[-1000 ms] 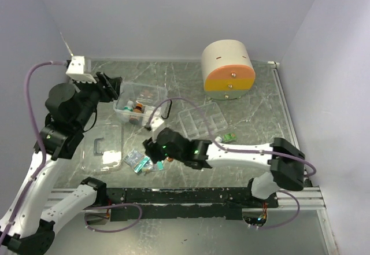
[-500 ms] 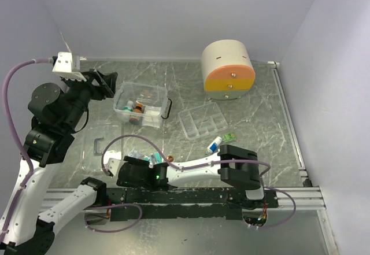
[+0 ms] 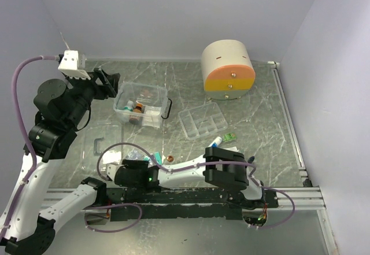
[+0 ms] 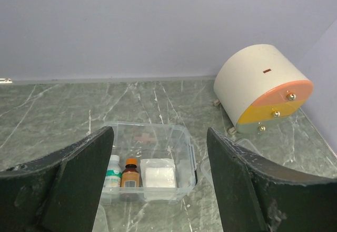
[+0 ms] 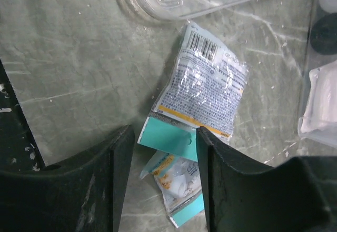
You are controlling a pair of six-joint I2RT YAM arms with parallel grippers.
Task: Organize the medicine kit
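The left gripper [image 4: 159, 132] hangs with its jaws spread wide and empty, left of the medicine kit [image 3: 141, 106] and clear of its rim. The kit stands lidless at the far-left middle of the table [image 3: 260, 104], with bare stone between it and the back wall. The right gripper [image 5: 163, 137] is low at the near edge beside the rail [image 3: 185, 196]. Its jaws are apart over the packets [image 5: 208, 84], holding nothing, with the clear lid [image 3: 107, 151] just beyond. The divided tray [image 3: 202, 122] lies right of the kit, and the cabinet [image 3: 227, 70] sits far right. A second ago the left gripper was high above the table and narrower, and the right arm stretched in from the right; now it is folded along the near edge.
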